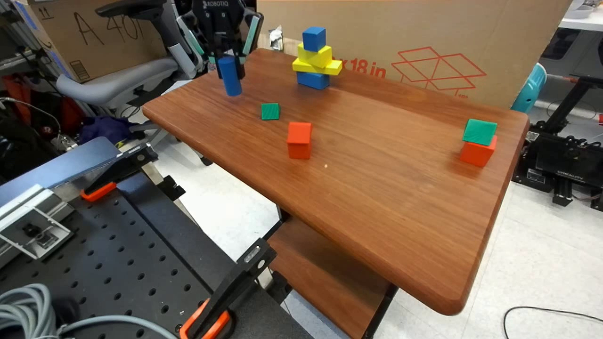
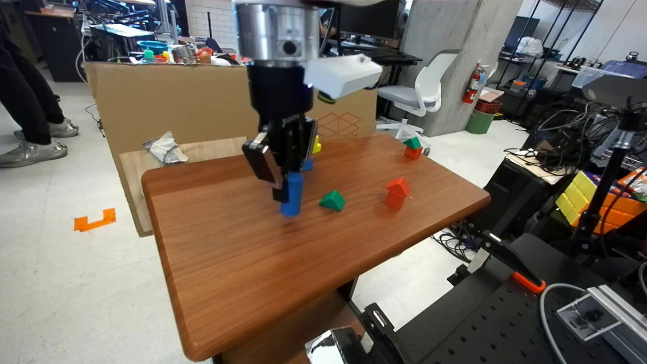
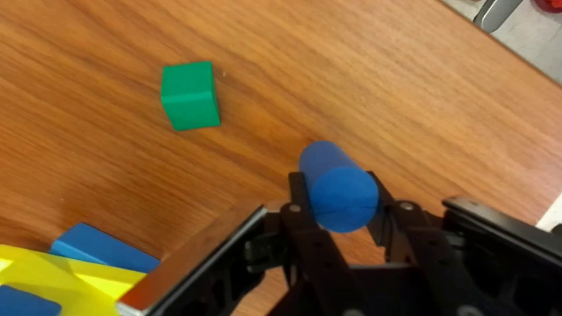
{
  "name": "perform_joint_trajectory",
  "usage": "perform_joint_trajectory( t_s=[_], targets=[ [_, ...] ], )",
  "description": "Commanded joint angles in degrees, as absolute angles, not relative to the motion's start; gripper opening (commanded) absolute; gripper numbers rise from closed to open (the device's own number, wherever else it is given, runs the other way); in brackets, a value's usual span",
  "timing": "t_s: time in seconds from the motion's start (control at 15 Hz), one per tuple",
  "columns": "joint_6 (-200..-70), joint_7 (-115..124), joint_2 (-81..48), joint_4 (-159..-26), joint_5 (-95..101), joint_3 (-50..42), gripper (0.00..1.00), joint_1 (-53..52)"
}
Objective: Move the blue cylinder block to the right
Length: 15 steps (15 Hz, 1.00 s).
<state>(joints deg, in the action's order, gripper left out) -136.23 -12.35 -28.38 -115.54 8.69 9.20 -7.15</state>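
Note:
The blue cylinder block (image 1: 231, 80) is upright with a slight tilt near the far left part of the table in an exterior view. It also shows in an exterior view (image 2: 292, 194) and in the wrist view (image 3: 344, 199), where its round top faces the camera. My gripper (image 1: 230, 70) points down over it, as also seen in an exterior view (image 2: 287, 189). In the wrist view the gripper (image 3: 336, 180) has a finger against each side of the block, shut on it. Whether the block's bottom touches the table is hard to tell.
A green block (image 1: 270, 111) lies near the cylinder. Red blocks (image 1: 299, 140) stand mid-table. A blue and yellow stack (image 1: 314, 63) stands near the cardboard (image 1: 377, 28) at the back. A green block on a red one (image 1: 478, 141) stands at the table's (image 1: 400, 197) far end.

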Motion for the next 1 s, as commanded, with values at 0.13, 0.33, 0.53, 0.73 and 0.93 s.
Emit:
perform_joint_trajectory(
  t_s=[0.13,0.33,0.53,0.73,0.93],
  targets=[
    [-136.9,-19.3,-9.1,-131.6,4.0,8.8,0.08,-1.3],
    [-134.4,-23.4,-1.7,-135.0,1.8,6.2,0.08,1.4],
    [-130.1,-28.2,1.1,-132.6,0.4,2.1,0.08,3.4],
    [-128.1,-31.4,-2.7,-125.9,-2.1,-1.6,0.08,4.5],
    [-124.2,-32.4,-10.1,-116.4,-5.0,-3.4,0.08,5.8]
  ],
)
